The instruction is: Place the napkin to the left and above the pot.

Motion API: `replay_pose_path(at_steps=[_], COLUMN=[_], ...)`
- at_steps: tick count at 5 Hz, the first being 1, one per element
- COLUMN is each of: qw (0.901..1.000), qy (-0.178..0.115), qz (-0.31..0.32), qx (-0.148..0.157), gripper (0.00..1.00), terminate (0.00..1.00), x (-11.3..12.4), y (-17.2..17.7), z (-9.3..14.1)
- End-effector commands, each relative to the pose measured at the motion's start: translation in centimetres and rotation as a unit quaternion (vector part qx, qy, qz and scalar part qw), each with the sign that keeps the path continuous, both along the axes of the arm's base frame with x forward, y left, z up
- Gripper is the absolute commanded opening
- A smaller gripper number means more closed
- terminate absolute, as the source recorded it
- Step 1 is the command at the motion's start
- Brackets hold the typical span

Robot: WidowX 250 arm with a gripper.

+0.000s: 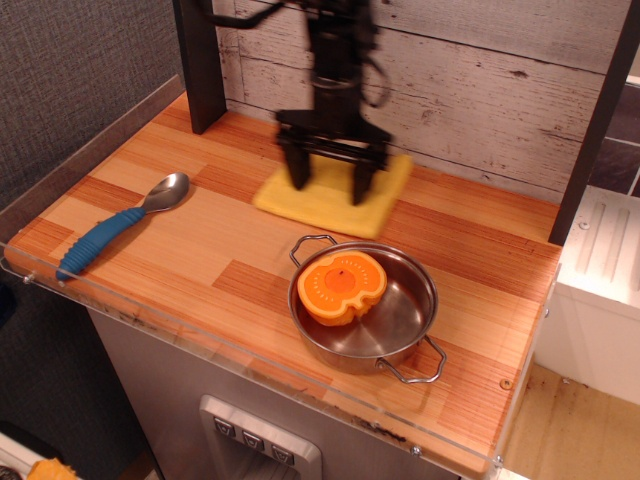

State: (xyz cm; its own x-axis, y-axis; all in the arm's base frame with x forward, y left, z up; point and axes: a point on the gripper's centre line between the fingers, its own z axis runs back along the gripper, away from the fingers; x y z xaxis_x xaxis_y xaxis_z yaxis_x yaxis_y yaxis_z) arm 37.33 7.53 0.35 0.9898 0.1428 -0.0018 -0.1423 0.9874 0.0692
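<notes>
The yellow napkin (382, 186) lies flat on the wooden tabletop, behind the pot and a little to its left. My gripper (328, 192) stands upright over it, blurred by motion. Its two black fingers (297, 170) are spread wide and their tips rest on the cloth near its left and middle. The pot (412, 302) is a shallow steel one with two wire loop handles. It sits at the front right of the table and holds an orange plastic toy piece (341, 287).
A spoon with a blue handle (118, 226) lies at the left front. A dark post (201, 62) stands at the back left and a wood-plank wall (480, 90) runs along the back. A clear plastic lip (250, 360) edges the table front.
</notes>
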Motion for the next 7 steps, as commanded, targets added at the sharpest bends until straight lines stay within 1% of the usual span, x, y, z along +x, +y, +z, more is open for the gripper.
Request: replay_pose_path(at_steps=[1, 2, 3, 4, 5, 6, 7], qw=[0.9996, 0.9991, 0.9973, 0.9962, 0.9953, 0.9941, 0.9931], qy=[0.024, 0.02, 0.01, -0.002, -0.034, -0.065, -0.083], qz=[-0.011, -0.027, -0.059, -0.074, -0.079, -0.077, -0.072], qx=[-0.01, -0.027, -0.041, -0.045, -0.045, -0.041, -0.039], gripper=[1.0, 1.0, 1.0, 1.0, 1.0, 1.0, 1.0], terminate=[0.0, 0.0, 0.0, 0.0, 0.0, 0.0, 0.0], x=[-0.7, 0.1, 1.0, 1.1, 0.9, 1.2, 1.4], y=[5.2, 4.8, 3.3, 2.5, 2.2, 2.2, 2.5], z=[-0.1, -0.5, -0.4, 0.3, 2.5, 5.2, 7.6])
